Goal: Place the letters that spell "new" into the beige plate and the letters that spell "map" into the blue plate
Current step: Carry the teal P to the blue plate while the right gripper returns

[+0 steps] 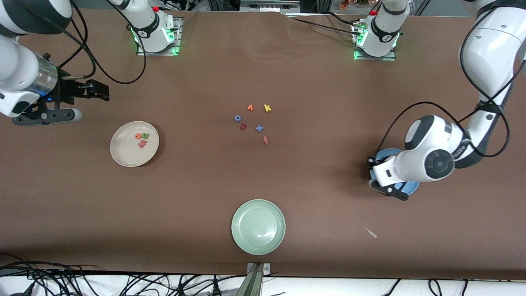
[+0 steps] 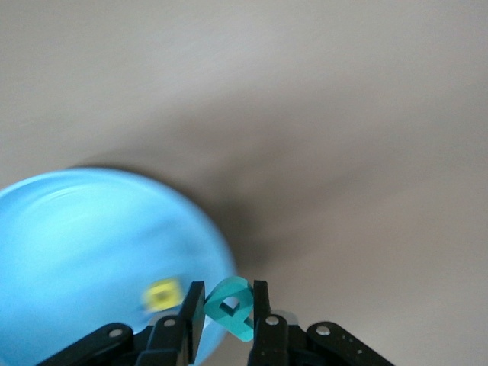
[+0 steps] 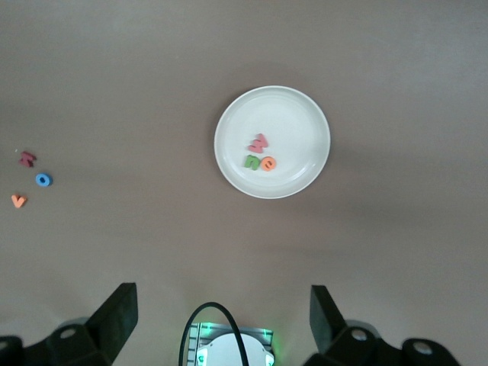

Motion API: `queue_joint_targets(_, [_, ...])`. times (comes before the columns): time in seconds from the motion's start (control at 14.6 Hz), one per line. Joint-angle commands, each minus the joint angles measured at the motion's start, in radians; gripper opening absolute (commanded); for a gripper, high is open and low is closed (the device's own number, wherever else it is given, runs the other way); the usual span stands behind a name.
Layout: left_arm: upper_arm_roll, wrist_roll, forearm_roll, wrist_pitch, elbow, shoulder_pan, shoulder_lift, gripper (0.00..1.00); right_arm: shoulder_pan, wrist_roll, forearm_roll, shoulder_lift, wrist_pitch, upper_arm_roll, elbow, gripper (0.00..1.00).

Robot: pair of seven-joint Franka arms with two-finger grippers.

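Note:
The beige plate [image 1: 123, 158] lies toward the right arm's end of the table. In it are the orange e [image 1: 138, 135], the lime-green n [image 1: 146, 136] and the salmon w [image 1: 142, 143]; the right wrist view shows the same plate [image 3: 297, 122] and w [image 3: 258, 142]. My left gripper [image 2: 229, 309] is shut on the teal p [image 2: 232, 306], hanging over the rim of the blue plate [image 2: 76, 244]. A yellow a [image 2: 164, 293] lies in that plate. In the front view the left arm's hand hides most of the blue plate [image 1: 411, 188]. My right gripper [image 1: 102, 91] waits open and empty, high above the table.
Loose letters lie mid-table: an orange one [image 1: 250, 107], yellow k [image 1: 267, 107], blue o [image 1: 237, 118], a dark-red one [image 1: 243, 126], a blue cross-shaped one [image 1: 259, 128], red f [image 1: 266, 140]. A pale green plate [image 1: 258, 226] sits nearest the front camera.

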Motion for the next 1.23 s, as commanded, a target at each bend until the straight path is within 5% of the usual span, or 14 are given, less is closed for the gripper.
queue_joint_targets(0.0, [-0.002, 0.055, 0.085, -0.026, -0.034, 0.052, -0.014, 0.06, -0.052, 0.007, -0.011, -0.035, 0.022, 0.023, -0.032, 1.0])
queue_joint_targets(0.07, [0.004, 0.055, 0.106, -0.023, -0.031, 0.053, -0.008, 0.19, -0.063, 0.004, -0.011, -0.037, 0.035, 0.023, -0.032, 1.0])
queue_joint_targets(0.14, [0.006, 0.055, 0.111, -0.026, -0.028, 0.044, -0.009, 0.43, -0.077, 0.002, -0.011, -0.035, 0.047, 0.025, -0.034, 1.0])
queue_joint_targets(0.21, [0.003, 0.049, 0.112, -0.026, -0.017, 0.034, -0.015, 0.93, -0.089, -0.001, -0.011, -0.035, 0.052, 0.026, -0.035, 1.0])
queue_joint_targets(0.27, [-0.006, 0.05, 0.109, -0.044, -0.005, 0.027, -0.021, 1.0, -0.095, -0.001, -0.011, -0.037, 0.059, 0.031, -0.041, 1.0])
queue_joint_targets(0.62, [-0.084, 0.052, 0.105, -0.193, 0.128, 0.026, -0.06, 1.0, -0.151, -0.013, -0.019, -0.095, 0.122, 0.082, -0.123, 1.0])
queue_joint_targets(0.96, [-0.083, 0.115, 0.094, -0.207, 0.234, 0.021, -0.124, 1.0, -0.172, -0.019, -0.019, -0.096, 0.113, 0.089, -0.121, 1.0])
queue_joint_targets(1.16, [-0.056, 0.109, -0.048, -0.205, 0.236, 0.004, -0.246, 1.0, -0.164, -0.019, -0.017, -0.09, 0.113, 0.089, -0.117, 1.0])
